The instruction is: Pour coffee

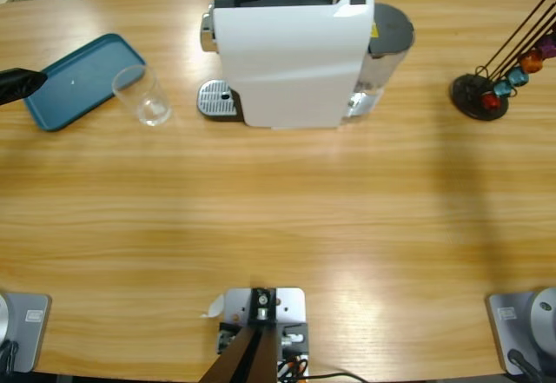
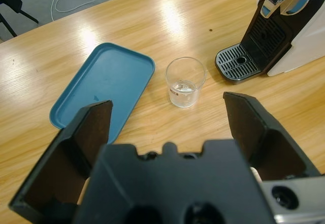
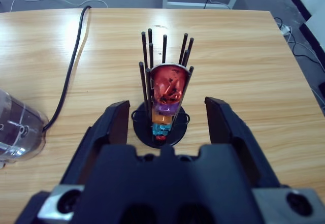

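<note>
A white coffee machine stands at the back middle of the table, its metal drip grate on its left. An empty clear glass stands upright on the wood just left of the grate. In the left wrist view the glass lies ahead of my left gripper, which is open and holds nothing; the grate is to the right. Only the left gripper's black tip shows at the left edge. My right gripper is open, facing the capsule rack close ahead. It is out of the high view.
A teal tray lies left of the glass, between it and the left gripper. The black rod rack with coloured capsules stands at the far right. The machine's clear water tank and a black cable lie left of the rack.
</note>
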### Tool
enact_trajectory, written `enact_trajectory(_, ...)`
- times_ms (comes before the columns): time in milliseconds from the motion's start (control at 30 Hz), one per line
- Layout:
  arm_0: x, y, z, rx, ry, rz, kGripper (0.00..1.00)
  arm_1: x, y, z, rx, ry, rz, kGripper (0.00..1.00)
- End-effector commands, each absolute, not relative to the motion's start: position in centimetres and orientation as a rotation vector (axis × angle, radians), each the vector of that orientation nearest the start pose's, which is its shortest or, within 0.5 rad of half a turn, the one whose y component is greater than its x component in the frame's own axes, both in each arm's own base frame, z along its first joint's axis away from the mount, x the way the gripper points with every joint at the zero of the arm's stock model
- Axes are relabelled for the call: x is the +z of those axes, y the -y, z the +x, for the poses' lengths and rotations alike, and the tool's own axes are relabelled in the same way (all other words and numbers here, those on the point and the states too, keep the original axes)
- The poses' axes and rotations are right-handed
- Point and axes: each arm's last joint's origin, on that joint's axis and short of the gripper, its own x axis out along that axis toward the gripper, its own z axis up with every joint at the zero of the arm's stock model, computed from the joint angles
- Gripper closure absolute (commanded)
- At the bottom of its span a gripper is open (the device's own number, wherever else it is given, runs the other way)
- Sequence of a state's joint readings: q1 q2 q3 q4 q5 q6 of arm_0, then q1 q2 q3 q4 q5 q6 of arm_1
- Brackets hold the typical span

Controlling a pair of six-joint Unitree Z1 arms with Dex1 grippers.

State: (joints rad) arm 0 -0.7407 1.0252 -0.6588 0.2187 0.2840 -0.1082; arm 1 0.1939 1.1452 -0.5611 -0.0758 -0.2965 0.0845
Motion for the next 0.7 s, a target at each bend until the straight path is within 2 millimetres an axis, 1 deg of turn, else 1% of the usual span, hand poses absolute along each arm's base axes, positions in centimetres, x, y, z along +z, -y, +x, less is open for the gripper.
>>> enact_trajectory(33, 30.05, 8.57, 11.38, -0.404, -0.579, 0.226, 0.004, 28.08, -1.72, 17.32, -0.124, -0.529, -0.059, 0.409)
enact_trajectory(100, 30.06, 8.58, 11.39, -0.404, -0.579, 0.226, 0.004, 28.08, -1.69, 17.33, -0.125, -0.529, -0.058, 0.420)
enact_trajectory(133, 30.05, 8.58, 11.38, -0.405, -0.580, 0.226, 0.004, 28.09, -1.67, 17.34, -0.127, -0.528, -0.058, 0.516)
enact_trajectory(167, 30.04, 8.57, 11.38, -0.405, -0.580, 0.227, 0.004, 28.07, -1.66, 17.37, -0.127, -0.529, -0.058, 0.575)
enact_trajectory(233, 30.02, 8.59, 11.40, -0.404, -0.581, 0.227, 0.004, 28.03, -1.64, 17.43, -0.129, -0.530, -0.057, 0.737)
enact_trajectory(267, 30.02, 8.59, 11.40, -0.404, -0.581, 0.227, 0.004, 28.02, -1.64, 17.44, -0.129, -0.531, -0.057, 0.784)
enact_trajectory(367, 30.02, 8.60, 11.40, -0.405, -0.582, 0.226, 0.004, 28.00, -1.65, 17.52, -0.126, -0.531, -0.055, 0.791)
enact_trajectory(400, 30.02, 8.59, 11.40, -0.404, -0.581, 0.226, 0.004, 27.97, -1.66, 17.55, -0.125, -0.533, -0.055, 0.860)
enact_trajectory(433, 30.02, 8.59, 11.40, -0.404, -0.581, 0.226, 0.004, 27.95, -1.67, 17.56, -0.125, -0.534, -0.055, 0.975)
enact_trajectory(467, 30.02, 8.60, 11.40, -0.404, -0.582, 0.226, 0.005, 27.93, -1.67, 17.58, -0.124, -0.535, -0.055, 1.000)
enact_trajectory(700, 29.97, 8.63, 11.45, -0.404, -0.584, 0.228, 0.005, 27.89, -1.69, 17.64, -0.122, -0.537, -0.055, 1.000)
